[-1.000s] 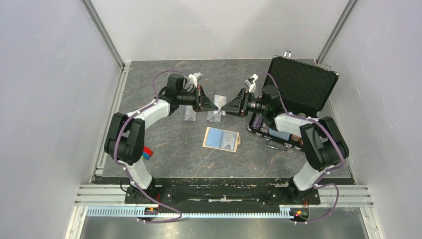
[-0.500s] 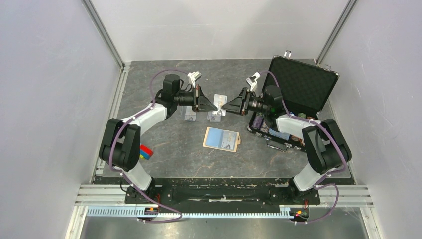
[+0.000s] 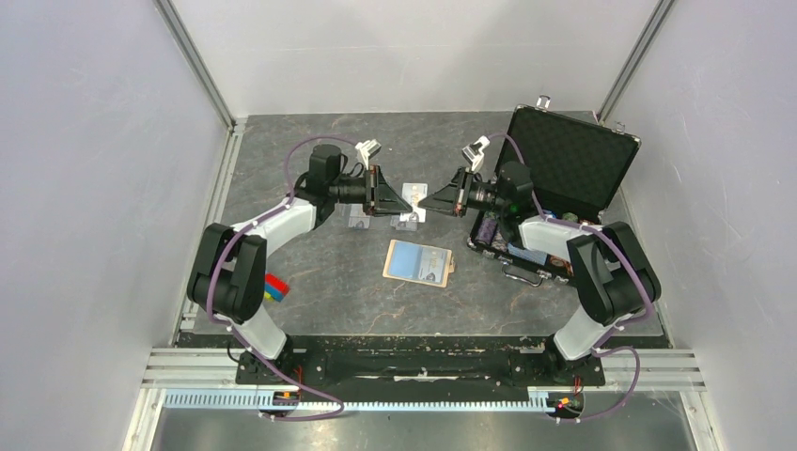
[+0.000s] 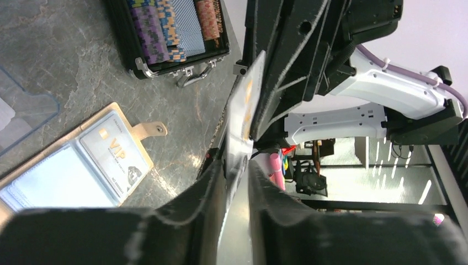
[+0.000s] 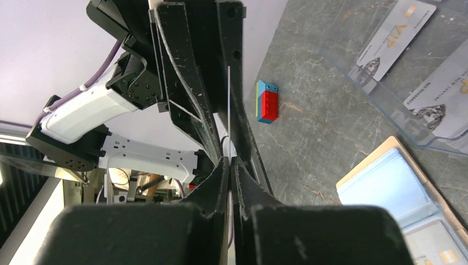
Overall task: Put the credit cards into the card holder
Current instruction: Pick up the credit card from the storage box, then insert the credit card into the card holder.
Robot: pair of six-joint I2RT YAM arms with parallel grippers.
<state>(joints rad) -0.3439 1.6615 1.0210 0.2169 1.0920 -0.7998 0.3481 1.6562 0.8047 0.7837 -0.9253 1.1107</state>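
One credit card (image 3: 412,198) hangs edge-on above the table between both grippers. My right gripper (image 3: 425,200) is shut on its right end; in the right wrist view the card (image 5: 228,105) is a thin line running out of the closed gripper (image 5: 230,161). My left gripper (image 4: 237,165) stands open around the card's (image 4: 245,110) other end, and the card leans on one finger with a gap to the other. The tan card holder (image 3: 419,261) lies open below them, with a VIP card (image 4: 113,157) in one blue pocket.
A clear tray (image 3: 359,222) behind the holder has more cards (image 5: 397,33) in it. The open black case (image 3: 564,169) with poker chips (image 4: 171,33) stands at the right. A blue-red-yellow block (image 3: 274,287) lies by the left arm.
My right gripper has shut on the card. The left gripper, which was shut on it, has opened its jaws. Both arms stayed almost in place.
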